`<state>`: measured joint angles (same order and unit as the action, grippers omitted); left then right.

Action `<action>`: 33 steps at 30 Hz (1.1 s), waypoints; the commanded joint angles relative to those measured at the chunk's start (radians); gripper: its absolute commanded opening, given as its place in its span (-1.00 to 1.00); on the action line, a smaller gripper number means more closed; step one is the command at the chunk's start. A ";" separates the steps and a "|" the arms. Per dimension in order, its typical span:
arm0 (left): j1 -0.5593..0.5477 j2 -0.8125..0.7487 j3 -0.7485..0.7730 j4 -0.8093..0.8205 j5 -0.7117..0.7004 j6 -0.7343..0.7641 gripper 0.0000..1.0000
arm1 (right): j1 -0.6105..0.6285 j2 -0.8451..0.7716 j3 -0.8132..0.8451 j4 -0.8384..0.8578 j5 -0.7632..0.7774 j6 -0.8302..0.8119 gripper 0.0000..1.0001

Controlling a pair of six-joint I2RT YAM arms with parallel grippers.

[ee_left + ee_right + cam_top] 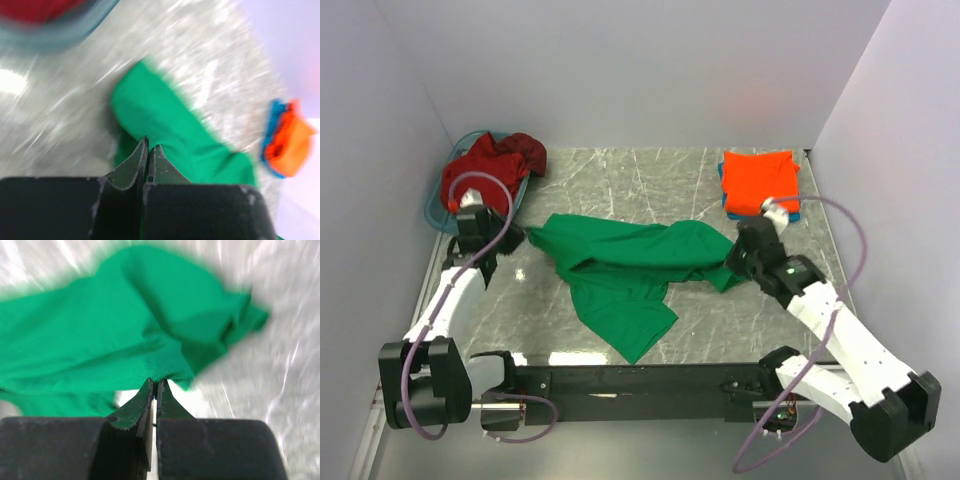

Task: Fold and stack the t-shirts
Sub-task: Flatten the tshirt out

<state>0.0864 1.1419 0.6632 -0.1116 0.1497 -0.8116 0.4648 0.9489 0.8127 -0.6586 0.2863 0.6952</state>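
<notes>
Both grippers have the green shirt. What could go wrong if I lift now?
The left gripper and right gripper each seem to pinch only the edge of the green shirt; tension could pull it free. It lies twisted and bunched, so creases may carry into the fold. The right gripper is near the orange shirt; a swing back might knock it askew.

I find no text, label, brand mark, number or sign that I can read in any of my three views. Both wrist views are blurred.
</notes>
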 commanded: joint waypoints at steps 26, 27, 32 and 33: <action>0.004 -0.314 1.131 -0.278 -0.147 0.149 -0.99 | -0.084 -0.236 1.080 -0.230 -0.145 -0.355 -1.00; 0.004 -0.315 1.162 -0.287 -0.176 0.160 -0.99 | -0.086 -0.246 1.086 -0.230 -0.165 -0.355 -1.00; 0.004 -0.341 1.312 -0.332 -0.229 0.216 -0.99 | -0.086 -0.300 1.126 -0.239 -0.217 -0.332 -1.00; 0.004 -0.346 1.322 -0.335 -0.228 0.221 -0.99 | -0.086 -0.302 1.131 -0.245 -0.219 -0.333 -1.00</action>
<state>0.0837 0.8024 1.9442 -0.4141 0.0204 -0.6617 0.3878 0.6632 1.9076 -0.8768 0.0776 0.3767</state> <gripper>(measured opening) 0.017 0.022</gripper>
